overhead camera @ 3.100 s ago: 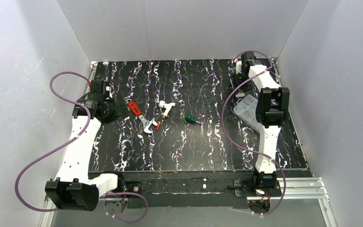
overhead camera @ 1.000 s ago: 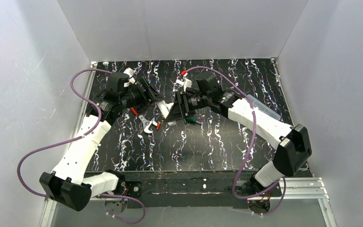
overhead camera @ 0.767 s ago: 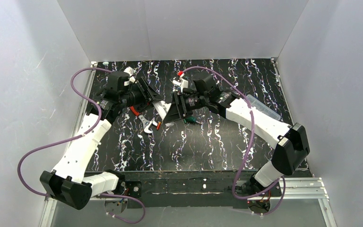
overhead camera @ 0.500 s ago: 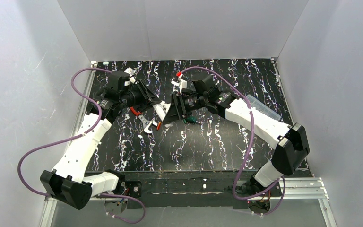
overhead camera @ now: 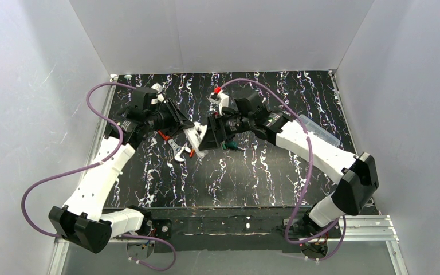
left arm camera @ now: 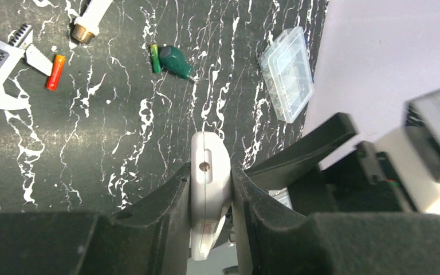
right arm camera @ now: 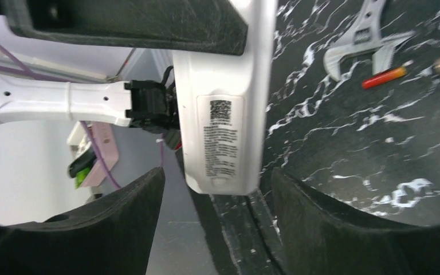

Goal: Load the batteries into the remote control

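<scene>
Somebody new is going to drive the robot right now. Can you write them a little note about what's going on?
Left gripper: shut on the remote control, holding it up off the table.
Right gripper: open, one finger on each side of the remote's end, and it does not look like it is touching.
Battery: one red-orange one lies on the table beside the wrench.
Done: the remote is picked up.
Left: no battery is loaded yet. I cannot tell if the battery bay is open. Fetch the batteries and put them in.
</scene>
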